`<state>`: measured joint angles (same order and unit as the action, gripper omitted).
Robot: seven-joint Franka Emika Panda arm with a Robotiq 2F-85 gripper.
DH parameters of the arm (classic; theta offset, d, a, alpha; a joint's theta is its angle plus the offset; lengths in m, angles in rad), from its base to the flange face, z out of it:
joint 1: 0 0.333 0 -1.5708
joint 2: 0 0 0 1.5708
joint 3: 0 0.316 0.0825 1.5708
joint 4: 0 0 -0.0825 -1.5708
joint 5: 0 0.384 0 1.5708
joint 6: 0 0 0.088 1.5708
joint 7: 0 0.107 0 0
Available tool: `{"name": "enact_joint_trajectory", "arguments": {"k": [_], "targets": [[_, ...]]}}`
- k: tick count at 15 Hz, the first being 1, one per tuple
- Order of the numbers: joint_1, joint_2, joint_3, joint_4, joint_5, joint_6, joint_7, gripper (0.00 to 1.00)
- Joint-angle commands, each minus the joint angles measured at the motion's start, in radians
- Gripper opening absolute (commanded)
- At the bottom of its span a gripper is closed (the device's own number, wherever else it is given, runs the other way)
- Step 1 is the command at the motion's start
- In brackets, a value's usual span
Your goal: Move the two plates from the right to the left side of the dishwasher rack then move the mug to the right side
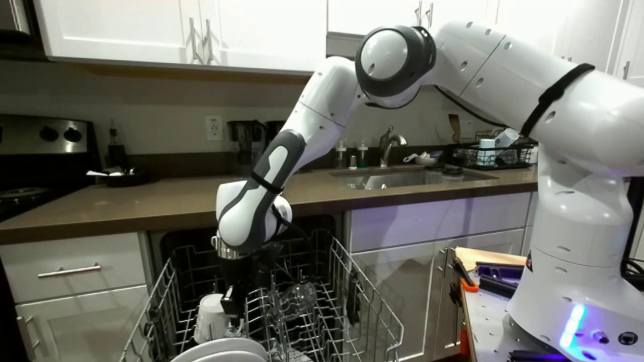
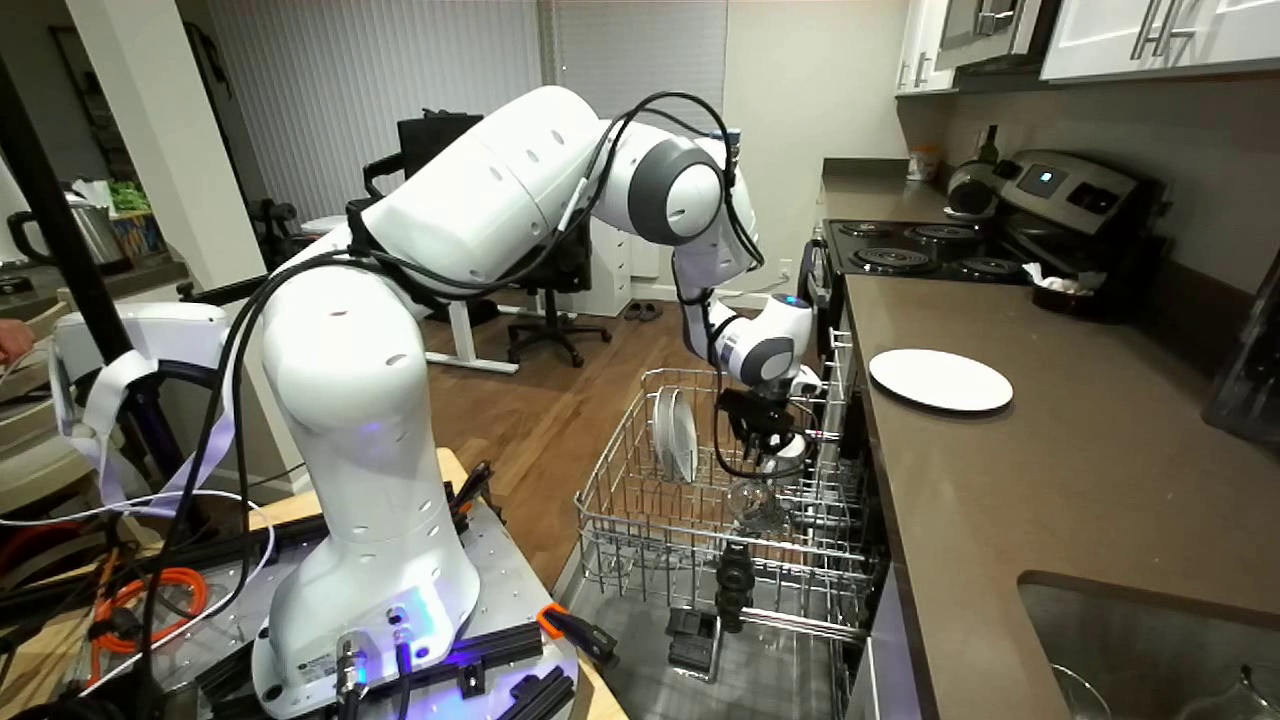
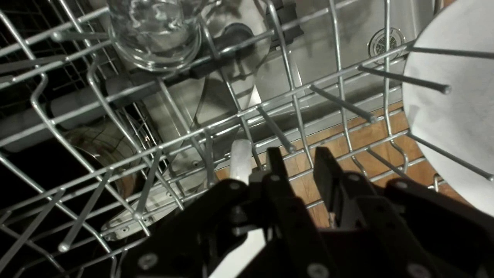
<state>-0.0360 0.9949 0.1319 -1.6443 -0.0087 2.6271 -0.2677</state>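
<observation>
Right up front in an exterior view, the two plates [image 1: 226,349] stood on edge in the dishwasher rack [image 1: 372,289]; just behind came the mug [image 1: 209,319], long axis near vertical, handle toward the end effector [image 3: 299,156], whose jaws stood narrowly parted, wooden floor [image 3: 303,190] showing through

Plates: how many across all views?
3: one plate and another plate side by side in the dishwasher rack, a third plate on the counter. More may be hidden.
</observation>
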Motion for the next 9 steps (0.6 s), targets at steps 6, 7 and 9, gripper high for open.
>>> {"name": "enact_joint_trajectory", "arguments": {"k": [6,7,9], "targets": [[0.047,0.016,-0.049,0.029,-0.019,0.011,0.059,0.58],[0.049,0.012,-0.05,0.027,-0.02,0.008,0.06,0.65],[0.054,0.006,-0.058,0.025,-0.023,-0.003,0.063,0.64]]}}
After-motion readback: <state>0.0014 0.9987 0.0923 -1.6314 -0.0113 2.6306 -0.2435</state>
